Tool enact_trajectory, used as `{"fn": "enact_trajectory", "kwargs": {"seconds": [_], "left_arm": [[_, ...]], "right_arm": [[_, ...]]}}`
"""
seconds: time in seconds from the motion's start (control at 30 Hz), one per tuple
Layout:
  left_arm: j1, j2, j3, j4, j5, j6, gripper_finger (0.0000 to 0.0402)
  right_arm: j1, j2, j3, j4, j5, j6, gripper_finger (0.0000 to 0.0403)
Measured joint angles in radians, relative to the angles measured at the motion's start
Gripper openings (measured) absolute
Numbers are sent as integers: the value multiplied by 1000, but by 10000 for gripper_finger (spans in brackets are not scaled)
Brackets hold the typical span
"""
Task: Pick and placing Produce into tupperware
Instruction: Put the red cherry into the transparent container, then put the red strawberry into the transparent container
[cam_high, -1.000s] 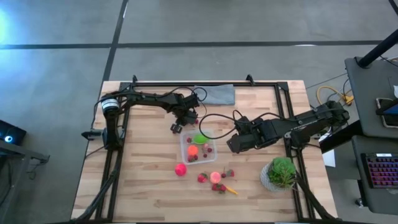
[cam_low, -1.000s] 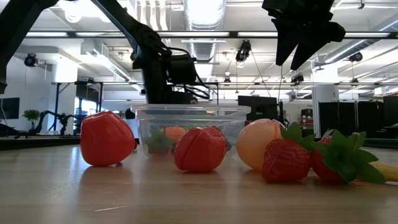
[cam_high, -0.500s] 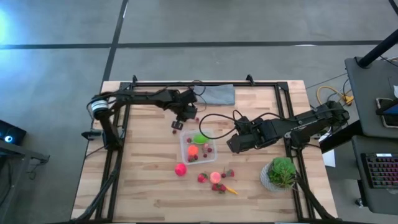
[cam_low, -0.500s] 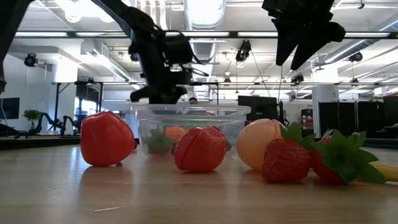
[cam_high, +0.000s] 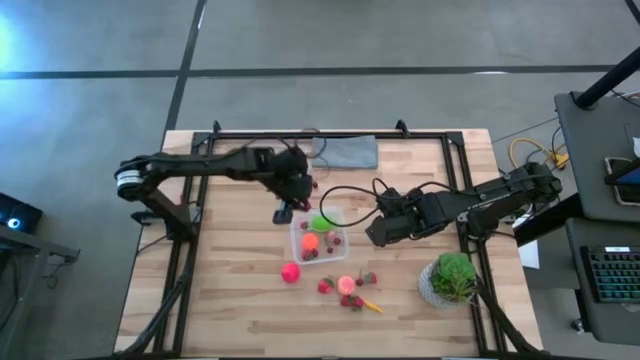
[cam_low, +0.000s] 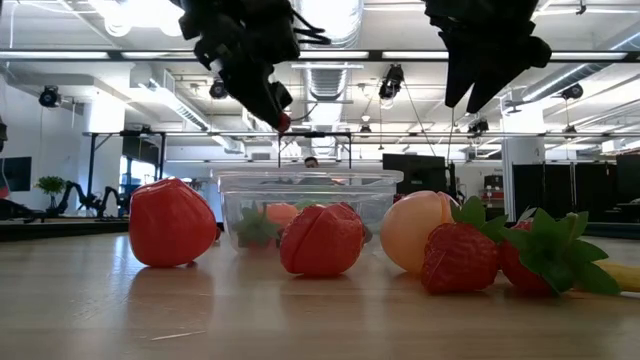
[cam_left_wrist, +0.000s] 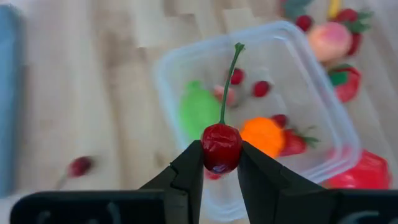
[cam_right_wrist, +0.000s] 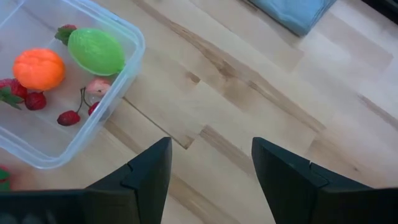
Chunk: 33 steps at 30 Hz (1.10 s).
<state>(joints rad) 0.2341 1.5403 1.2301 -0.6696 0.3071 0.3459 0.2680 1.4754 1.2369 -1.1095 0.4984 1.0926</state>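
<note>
My left gripper (cam_left_wrist: 221, 163) is shut on a dark-red cherry (cam_left_wrist: 221, 148) and hangs above the left edge of the clear tupperware (cam_high: 298, 243), higher than its rim (cam_low: 310, 178). The box holds a green fruit (cam_high: 320, 222), an orange ball (cam_high: 310, 241) and small berries. On the table near the box lie a pink ball (cam_high: 290, 272), a peach ball (cam_high: 346, 284) and strawberries (cam_high: 326, 287). My right gripper (cam_high: 372, 233) waits open, raised to the right of the box. A second cherry (cam_left_wrist: 79, 165) lies on the wood. My left gripper pinches the cherry's round body (cam_left_wrist: 221, 140) between its two fingertips (cam_left_wrist: 189, 168), reaching down from above. The cherry is lifted clear of the table. Its green stem (cam_left_wrist: 230, 74) sticks out past the fingertips, over the box.
A potted plant (cam_high: 452, 277) stands by the table's near right corner. A grey folded cloth (cam_high: 348, 152) lies at the far edge. A small carrot (cam_high: 372, 306) rests beside the strawberries. Bare wood spreads left of the box.
My left gripper has risen from table height behind the box to above its rim, carrying the cherry clear of the table, and has shifted a little toward the box. The right arm has kept still.
</note>
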Motion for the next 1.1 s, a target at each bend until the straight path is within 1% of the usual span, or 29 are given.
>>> {"fn": "enact_trajectory", "kwargs": {"seconds": [0.2, 0.3, 0.4, 0.5, 0.63, 0.7, 0.83, 0.93, 1.03, 1.1], "left_arm": [[-103, 115, 0, -3, -1, -80, 68], [-124, 169, 0, -3, -5, -147, 68], [-127, 193, 0, -1, -16, -246, 73], [-127, 185, 0, 8, -66, -292, 95], [-126, 164, 0, 17, -139, -375, 144], [-126, 156, 0, 22, -150, -412, 171], [-126, 148, 0, 20, -157, -418, 217], [-127, 125, 0, -19, -157, -440, 233], [-129, 94, 0, -52, -157, -500, 237], [-139, 69, 0, -65, -159, -507, 237]], "right_arm": [[0, 0, -1, -1, -8, -27, 215], [2, 0, -1, -2, -31, -35, 215], [12, 0, -1, -3, -43, -38, 215], [23, 0, -1, -5, -49, -31, 215], [42, 0, -1, -10, -56, -31, 215], [52, 0, -1, -10, -57, -31, 215], [65, 0, -3, -11, -59, -37, 215], [75, 0, -3, -11, -95, -73, 215], [96, 0, -4, -10, -182, -136, 215], [124, 0, -8, -10, -209, -175, 215]]}}
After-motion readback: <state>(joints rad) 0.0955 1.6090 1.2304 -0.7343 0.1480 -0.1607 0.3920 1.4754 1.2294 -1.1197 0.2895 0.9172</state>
